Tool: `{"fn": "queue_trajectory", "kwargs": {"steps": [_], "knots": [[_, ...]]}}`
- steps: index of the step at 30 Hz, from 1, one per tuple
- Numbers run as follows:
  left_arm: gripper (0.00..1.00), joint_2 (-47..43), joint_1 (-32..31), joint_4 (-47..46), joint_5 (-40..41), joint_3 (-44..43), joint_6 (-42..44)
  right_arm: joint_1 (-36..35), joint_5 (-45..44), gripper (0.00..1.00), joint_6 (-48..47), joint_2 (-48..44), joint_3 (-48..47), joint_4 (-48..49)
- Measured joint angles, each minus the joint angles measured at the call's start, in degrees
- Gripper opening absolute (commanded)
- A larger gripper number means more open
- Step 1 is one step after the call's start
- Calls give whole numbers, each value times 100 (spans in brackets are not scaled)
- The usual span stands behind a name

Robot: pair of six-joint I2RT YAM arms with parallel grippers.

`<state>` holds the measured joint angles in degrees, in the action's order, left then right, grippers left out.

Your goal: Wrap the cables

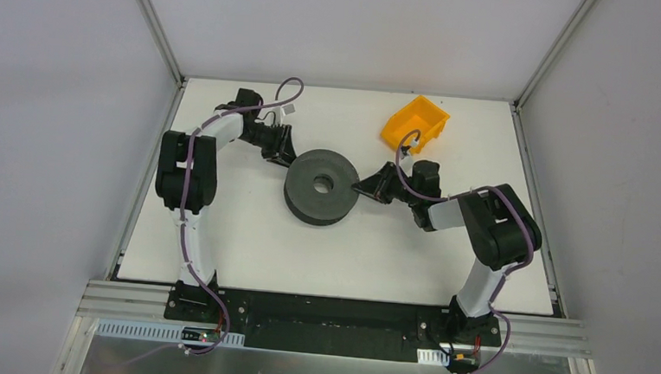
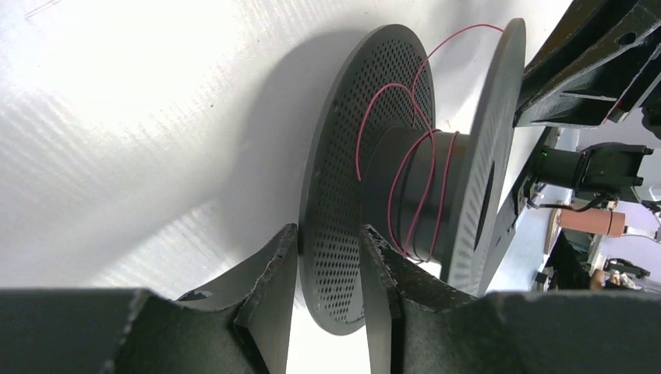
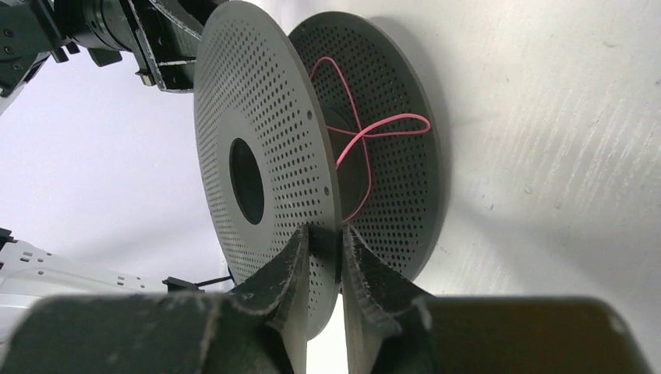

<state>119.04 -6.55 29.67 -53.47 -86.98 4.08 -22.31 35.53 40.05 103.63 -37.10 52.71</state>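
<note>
Top external, L end effector [image 1: 282, 155] part open, R end effector [image 1: 362, 189] clamps 1 spool [image 1: 304, 173], 1 wire [image 2: 358, 160]

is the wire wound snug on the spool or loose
Partly wound: a few turns of the wire circle the spool core, but slack loops stand off it against the flange.

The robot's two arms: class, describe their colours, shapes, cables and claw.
Both the left arm and right arm have white links between bulky black joint housings. A purple cable runs along each, looping loose. Left claw and right claw are black: two wedge-shaped fingers each, edges rough and chipped.
</note>
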Motion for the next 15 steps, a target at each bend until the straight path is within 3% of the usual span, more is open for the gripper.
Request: {"fn": "queue_trajectory", "kwargs": {"steps": [15], "knots": [[36,0,291,116,-26,0,7,116,81,19,129,111,59,197]]}}
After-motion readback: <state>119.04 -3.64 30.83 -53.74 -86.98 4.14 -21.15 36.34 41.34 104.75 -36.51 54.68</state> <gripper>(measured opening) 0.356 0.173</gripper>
